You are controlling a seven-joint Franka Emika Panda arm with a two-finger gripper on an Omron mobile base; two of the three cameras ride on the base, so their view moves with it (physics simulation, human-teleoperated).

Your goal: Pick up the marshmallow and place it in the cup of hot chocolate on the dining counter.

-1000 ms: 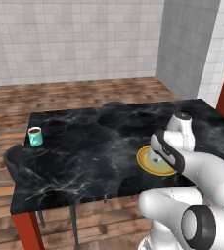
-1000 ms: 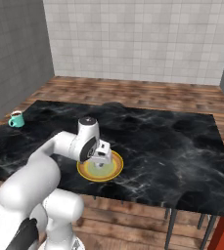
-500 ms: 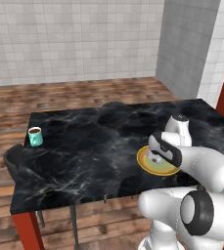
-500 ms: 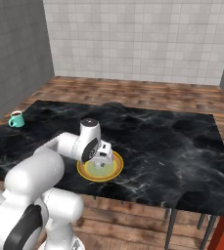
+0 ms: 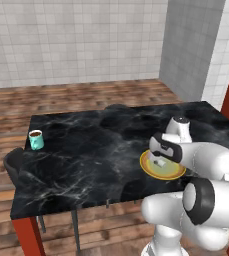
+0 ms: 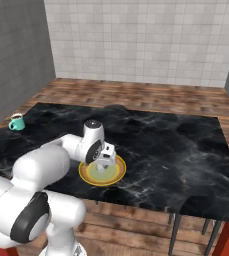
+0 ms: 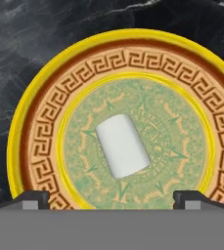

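The marshmallow (image 7: 123, 145) lies on its side at the centre of the plate (image 7: 35, 141) — a flat yellow dish with an orange key-pattern band and a pale green middle. In the hand view the white cylinder is tilted, its long axis running from about 11 o'clock to 5 o'clock, and nothing touches it.

The gripper (image 7: 111, 197) hangs right over the plate with its fingers spread wide and released: the 2 dark fingertips (image 7: 33, 199) rise at 7 o'clock and 5 o'clock of the hand view, one on each side of the marshmallow and well clear of it.

In the left base view the gripper (image 5: 161, 161) sits above the plate (image 5: 148, 171), which rests on the dining counter (image 5: 86, 165) near its front edge, at about 4 o'clock from the counter's middle. The cup of hot chocolate (image 5: 35, 139) stands upright at about 9 o'clock, close to the counter's left edge and well apart from the plate. Dark brown liquid shows inside its white rim.

In the right base view the gripper (image 6: 104, 163) again points down at the plate (image 6: 117, 174), and the cup of hot chocolate (image 6: 17, 121) stands far off at 10 o'clock on the dining counter (image 6: 176, 150) — its handle turned toward the left.
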